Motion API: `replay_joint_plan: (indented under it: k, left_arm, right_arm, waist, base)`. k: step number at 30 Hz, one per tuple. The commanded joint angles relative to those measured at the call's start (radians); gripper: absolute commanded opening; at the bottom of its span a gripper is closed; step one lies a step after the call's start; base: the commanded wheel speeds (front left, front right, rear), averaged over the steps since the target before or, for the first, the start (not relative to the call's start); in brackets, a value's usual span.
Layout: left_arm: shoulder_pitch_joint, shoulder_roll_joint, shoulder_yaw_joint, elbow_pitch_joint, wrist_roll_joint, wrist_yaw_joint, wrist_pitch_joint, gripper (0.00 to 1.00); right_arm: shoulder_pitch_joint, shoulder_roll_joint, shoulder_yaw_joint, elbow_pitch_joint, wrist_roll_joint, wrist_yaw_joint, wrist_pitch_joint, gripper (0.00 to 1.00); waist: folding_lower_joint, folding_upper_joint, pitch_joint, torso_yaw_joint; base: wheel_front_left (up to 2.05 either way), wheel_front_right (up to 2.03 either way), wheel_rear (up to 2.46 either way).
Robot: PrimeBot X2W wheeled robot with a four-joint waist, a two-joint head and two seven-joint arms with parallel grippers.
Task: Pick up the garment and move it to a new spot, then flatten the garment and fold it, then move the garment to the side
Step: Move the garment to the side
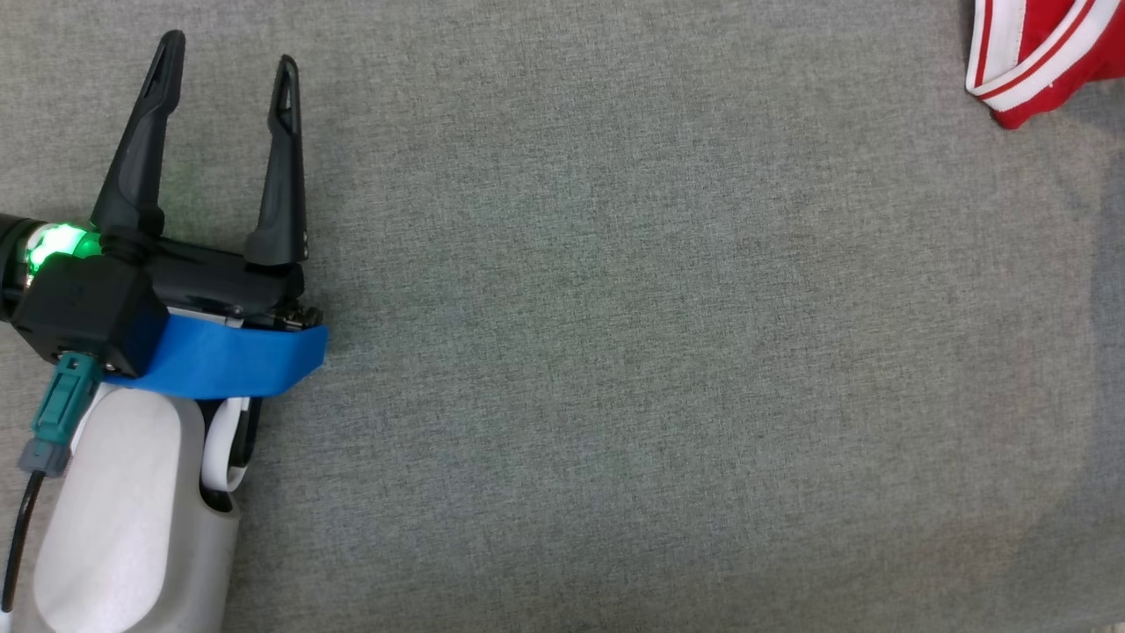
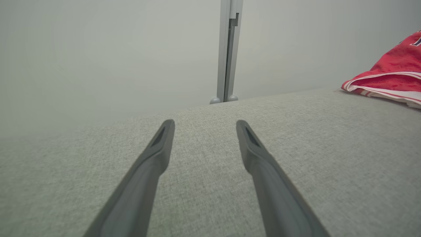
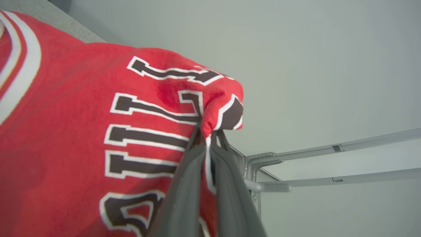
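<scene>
Red garment (image 3: 65, 108), black white-edged lettering (image 3: 144, 135) unreadable, pinched in closed right tool (image 3: 210, 135), left tool (image 1: 228, 53) wide open, empty

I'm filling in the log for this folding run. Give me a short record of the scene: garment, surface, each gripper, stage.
garment: red jersey, white trim, dark lettering, bunched up
garment place: far right corner of the head view, partly on the surface
surface: grey fabric surface
left gripper: left gripper open, holding nothing, over the surface, well apart from the jersey
right gripper: right gripper shut on a fold of the jersey
stage: gripped by one arm; not yet flattened or folded
</scene>
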Motion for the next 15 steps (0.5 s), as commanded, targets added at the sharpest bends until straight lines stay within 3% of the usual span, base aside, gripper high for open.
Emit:
replay_joint_plan:
  k: [1, 12, 13, 14, 15]
  left_arm:
    - [0.004, -0.003, -0.01, 0.015, -0.004, 0.0, 0.004, 1.0]
    - [0.023, -0.003, -0.013, 0.021, -0.019, 0.009, -0.006, 1.0]
    - [0.022, -0.005, -0.015, 0.022, -0.021, 0.01, -0.007, 1.0]
    - [0.023, -0.006, -0.016, 0.024, -0.022, 0.011, -0.009, 1.0]
    - [0.023, -0.008, -0.018, 0.026, -0.023, 0.012, -0.011, 1.0]
  right_arm:
    - [0.015, 0.001, -0.004, -0.007, -0.012, -0.001, 0.005, 0.0]
    - [0.08, -0.007, -0.068, -0.085, -0.106, -0.001, 0.037, 0.0]
    - [0.087, -0.011, -0.066, -0.089, -0.112, -0.001, 0.032, 0.13]
    - [0.094, -0.011, -0.065, -0.089, -0.111, -0.001, 0.032, 0.67]
    - [0.097, -0.011, -0.066, -0.093, -0.11, -0.001, 0.024, 1.0]
  waist:
    - [0.0001, 0.0, -0.002, 0.001]
    - [0.0001, 0.0, -0.041, 0.018]
    - [0.0001, 0.0, -0.045, 0.02]
    - [0.0001, 0.0, -0.05, 0.022]
    - [0.0001, 0.0, -0.054, 0.024]
  base:
    - [0.0, 0.0, 0.0]
    - [0.0, 0.0, 0.0]
    - [0.0, 0.0, 0.0]
    - [0.0, 0.0, 0.0]
    - [0.0, 0.0, 0.0]
